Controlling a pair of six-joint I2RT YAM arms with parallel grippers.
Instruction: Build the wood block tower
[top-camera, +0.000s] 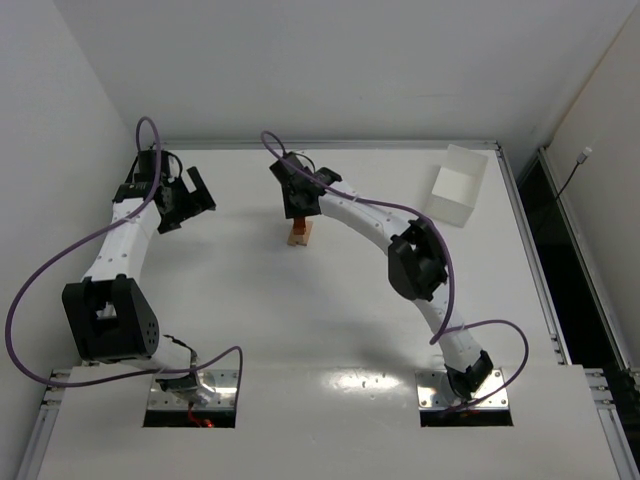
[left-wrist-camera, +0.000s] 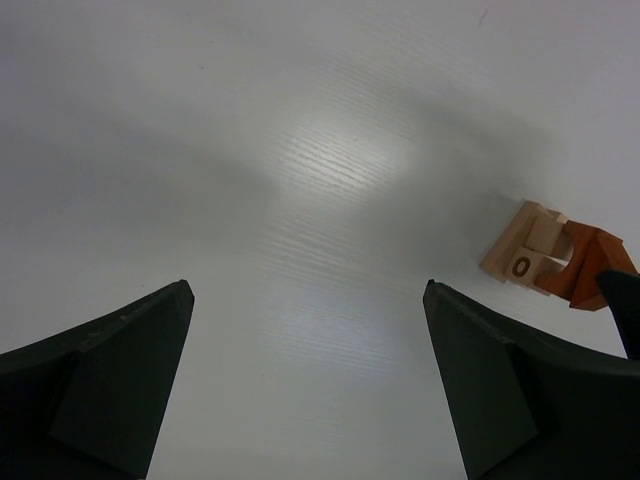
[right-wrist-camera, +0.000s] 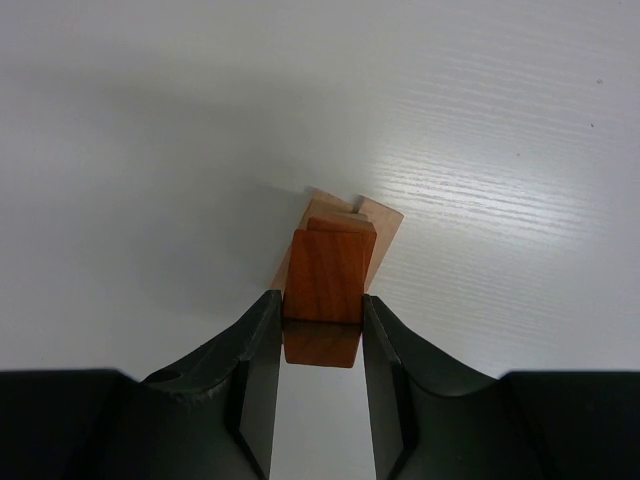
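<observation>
From where I stand this looks like the placing step. The right gripper (right-wrist-camera: 322, 312) has its fingers clamped on either side of a reddish-brown block (right-wrist-camera: 322, 275), held directly over the pale blocks (right-wrist-camera: 383, 232) of the wood block tower (top-camera: 299, 234). The tower stands on the table (top-camera: 250, 330), a little toward 12 o'clock from the middle. The left gripper (top-camera: 186, 196) sits off at 10 o'clock, well apart from the stack, its fingers spread wide with nothing between them. I judge the next move calls for seating the block square on the pale pieces, then easing the fingers apart and rising straight up so nothing gets dragged off. The right wrist camera looks down the block's face, so I cannot tell from it whether the block already rests on the stack. The left wrist camera catches the stack side-on at its 3 o'clock edge, reddish wood against pale, with a dark oval mark (left-wrist-camera: 521, 267) on one pale piece. Only the overhead view shows the white box (top-camera: 458, 186) out at 2 o'clock.
</observation>
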